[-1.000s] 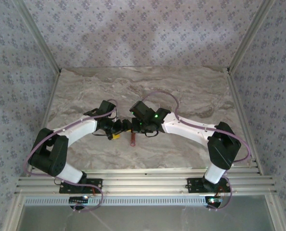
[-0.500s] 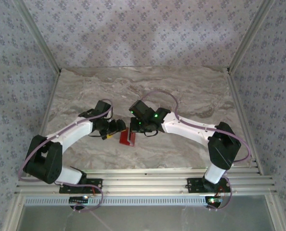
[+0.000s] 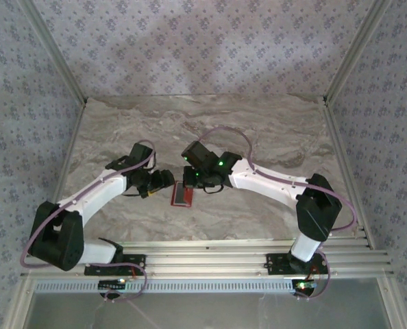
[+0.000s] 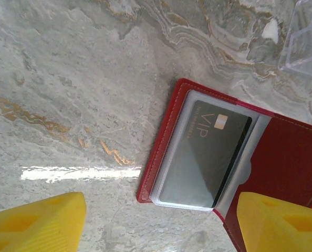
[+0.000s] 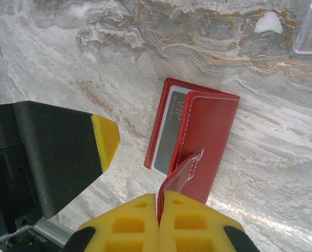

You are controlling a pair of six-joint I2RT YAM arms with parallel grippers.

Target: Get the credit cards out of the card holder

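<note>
Marbled grey table (image 3: 272, 137) carried the card holder (image 3: 181, 195) at its middle, between the arms. Within the last second it had turned from edge-on to lying open. The right end effector (image 5: 159, 202), clamped on the snap tab (image 5: 185, 168), held the flap up, baring a credit card (image 4: 206, 152) in its sleeve. The left end effector (image 4: 158, 226) hovered wide above, likely ready to draw it out.

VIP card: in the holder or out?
In. The dark VIP card sits inside the clear sleeve of the open red card holder, whose flap tab the right gripper pinches up.
</note>
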